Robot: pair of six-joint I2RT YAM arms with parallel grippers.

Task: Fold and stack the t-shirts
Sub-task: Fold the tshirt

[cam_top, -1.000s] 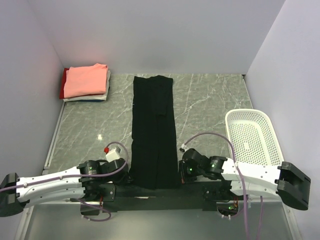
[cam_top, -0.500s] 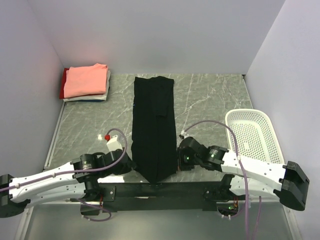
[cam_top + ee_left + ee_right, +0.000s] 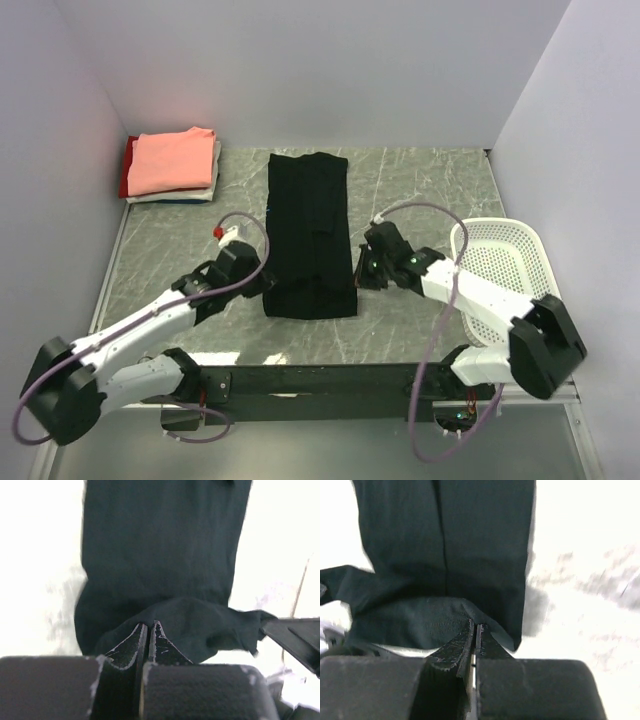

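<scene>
L hand [image 3: 148, 626], R hand [image 3: 474, 625] pinch black tee [image 3: 308, 205] edge.

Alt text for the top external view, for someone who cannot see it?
The left gripper and right gripper are each shut on a near corner of a long black t-shirt. Folded shirts are stacked far left; a white basket sits right.

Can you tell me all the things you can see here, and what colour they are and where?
black t-shirt: one, black, long strip down the table's middle, near end lifted and folded over
stack of folded t-shirts: one pile, salmon-pink on top, white and red edges beneath, far left corner
basket: one, white mesh, right side
table: one, grey marble
left hand: one, black, shut on the shirt's near left corner
right hand: one, black, shut on its near right corner
</scene>
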